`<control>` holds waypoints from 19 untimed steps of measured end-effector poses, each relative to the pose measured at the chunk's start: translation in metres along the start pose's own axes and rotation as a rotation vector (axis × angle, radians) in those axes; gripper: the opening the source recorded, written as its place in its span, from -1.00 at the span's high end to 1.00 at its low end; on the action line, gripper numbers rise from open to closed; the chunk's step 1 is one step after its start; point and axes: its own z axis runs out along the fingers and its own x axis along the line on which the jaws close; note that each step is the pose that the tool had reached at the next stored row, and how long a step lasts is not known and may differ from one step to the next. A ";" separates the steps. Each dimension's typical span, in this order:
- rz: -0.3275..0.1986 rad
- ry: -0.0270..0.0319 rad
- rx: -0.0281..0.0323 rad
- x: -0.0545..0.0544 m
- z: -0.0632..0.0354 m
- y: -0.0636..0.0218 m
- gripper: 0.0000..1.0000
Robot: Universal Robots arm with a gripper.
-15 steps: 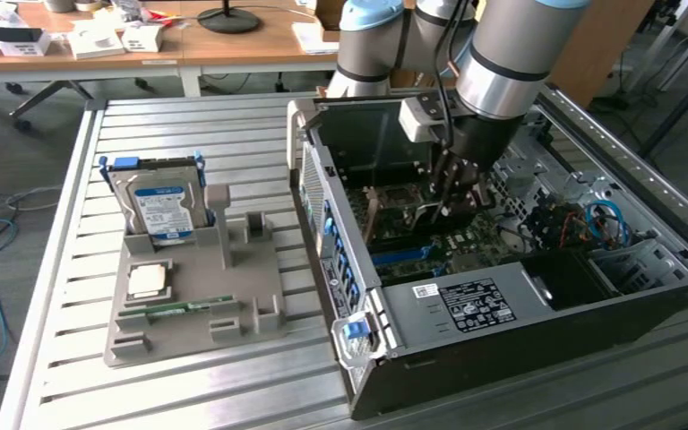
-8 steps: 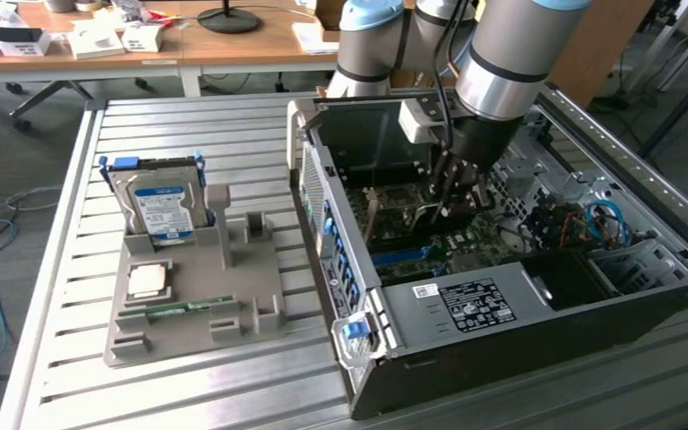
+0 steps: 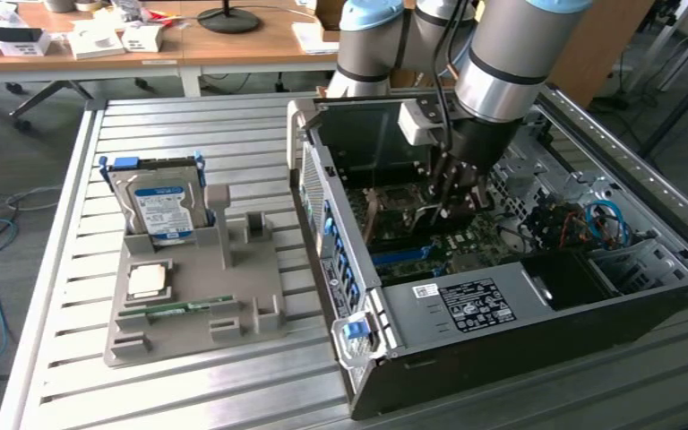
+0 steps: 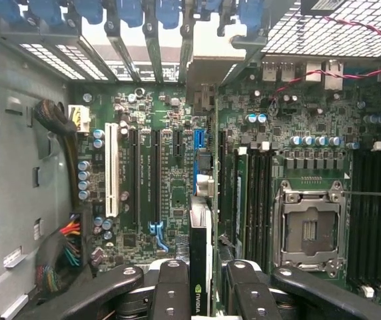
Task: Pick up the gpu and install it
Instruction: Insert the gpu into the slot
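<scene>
Wrist view: gripper (image 4: 207, 280) partly closed, clamped on one gpu (image 4: 200, 253). Thin, dark, edge-on, green logo; over the motherboard slots, beside one empty CPU socket (image 4: 308, 230). Exterior view: reaching inside computer case (image 3: 500, 349); on grey holder (image 3: 236, 296) outside, one hard drive (image 3: 162, 208), one memory stick (image 3: 183, 307).

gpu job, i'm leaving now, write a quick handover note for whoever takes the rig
Claw: shut on the gpu, card held edge-on.
Where: the gpu is inside the open pc case, hanging over the motherboard near the expansion slots.
Done: gpu picked up and carried into the case.
Left: seating it. As far as can be seen, it sits in no slot yet.
</scene>
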 end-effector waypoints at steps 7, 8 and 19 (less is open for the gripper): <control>0.000 0.0004 -0.0002 0.000 0.0044 0.0000 0.47; 0.000 0.0005 -0.0002 0.000 0.0044 0.0000 0.47; 0.000 -0.0001 0.0000 0.000 0.0070 0.0047 0.47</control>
